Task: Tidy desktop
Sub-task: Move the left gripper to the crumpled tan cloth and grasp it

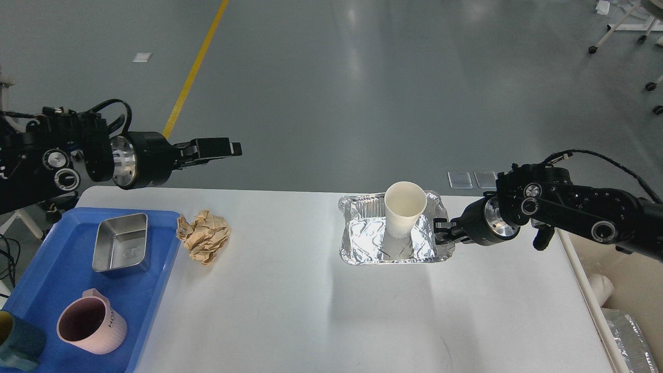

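Observation:
The white desktop (311, 311) fills the lower view. A foil tray (362, 258) is held in the air over its far middle with a white paper cup (405, 207) standing upright in it. My right gripper (441, 231) is shut on the tray's right rim. A crumpled brown paper ball (203, 235) lies at the far left of the desktop. My left gripper (228, 147) hangs in the air beyond the far left edge, above the paper ball. It holds nothing, and it is seen side-on, so its two fingers cannot be told apart.
A blue tray (46, 274) at the left holds a steel box (121, 243), a pink mug (92, 321) and a teal cup (15, 344). A beige bin (632, 290) with foil scrap (629, 336) stands off the right edge.

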{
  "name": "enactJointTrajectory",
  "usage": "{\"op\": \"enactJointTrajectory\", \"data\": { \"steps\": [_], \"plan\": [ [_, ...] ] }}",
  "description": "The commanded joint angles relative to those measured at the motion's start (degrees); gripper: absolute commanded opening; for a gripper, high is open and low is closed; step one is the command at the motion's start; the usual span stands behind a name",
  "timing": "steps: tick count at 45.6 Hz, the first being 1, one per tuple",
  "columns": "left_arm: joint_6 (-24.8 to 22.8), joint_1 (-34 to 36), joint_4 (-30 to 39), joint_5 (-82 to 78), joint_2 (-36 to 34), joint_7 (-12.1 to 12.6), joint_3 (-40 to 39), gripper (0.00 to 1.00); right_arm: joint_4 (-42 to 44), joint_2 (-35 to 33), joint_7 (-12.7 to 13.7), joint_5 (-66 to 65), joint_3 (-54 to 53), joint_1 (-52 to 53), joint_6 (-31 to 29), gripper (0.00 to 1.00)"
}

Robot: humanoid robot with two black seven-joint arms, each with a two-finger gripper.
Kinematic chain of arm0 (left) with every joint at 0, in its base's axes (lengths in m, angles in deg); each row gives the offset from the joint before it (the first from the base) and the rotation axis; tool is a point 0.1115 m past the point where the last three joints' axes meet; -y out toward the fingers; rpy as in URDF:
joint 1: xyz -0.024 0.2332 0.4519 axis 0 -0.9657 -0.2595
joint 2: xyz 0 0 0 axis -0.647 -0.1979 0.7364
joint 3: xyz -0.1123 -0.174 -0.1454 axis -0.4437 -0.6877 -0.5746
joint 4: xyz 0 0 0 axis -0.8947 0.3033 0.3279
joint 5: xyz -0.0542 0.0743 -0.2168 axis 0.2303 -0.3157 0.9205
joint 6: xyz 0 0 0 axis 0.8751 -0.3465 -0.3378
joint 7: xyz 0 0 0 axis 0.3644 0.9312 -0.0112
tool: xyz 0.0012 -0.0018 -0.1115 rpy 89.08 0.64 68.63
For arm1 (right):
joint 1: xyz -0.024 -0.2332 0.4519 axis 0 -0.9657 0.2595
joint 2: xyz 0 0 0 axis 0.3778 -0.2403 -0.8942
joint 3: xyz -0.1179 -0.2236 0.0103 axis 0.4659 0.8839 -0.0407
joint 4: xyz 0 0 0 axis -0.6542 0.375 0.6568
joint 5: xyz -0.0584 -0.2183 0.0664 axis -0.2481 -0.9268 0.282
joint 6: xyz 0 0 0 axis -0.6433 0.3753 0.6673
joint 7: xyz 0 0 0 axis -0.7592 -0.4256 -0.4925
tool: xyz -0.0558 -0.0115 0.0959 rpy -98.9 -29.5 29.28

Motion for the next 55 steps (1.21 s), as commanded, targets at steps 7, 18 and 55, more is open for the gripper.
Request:
{"op": "enactJointTrajectory", "data": {
  "steps": [7, 18, 55],
  "plan": [
    [0.62, -1.66, 5.32, -0.09, -9.94, -0.52, -0.13, 0.92, 0.1, 0.0, 0.01, 0.0, -0.18, -0.19, 0.05, 0.0],
    [4.31, -4.91, 12.08, -0.27, -16.44, -0.61, -0.13, 0.92, -0.07, -0.88, 0.01, 0.0, -0.18, -0.28, 0.14, 0.0],
    [15.39, -17.05, 18.6, -0.35, -24.62, -8.17, 0.05, 0.92, 0.01, -0.97, 0.01, -0.08, -0.62, -0.28, 0.32, 0.0]
  ]
}}
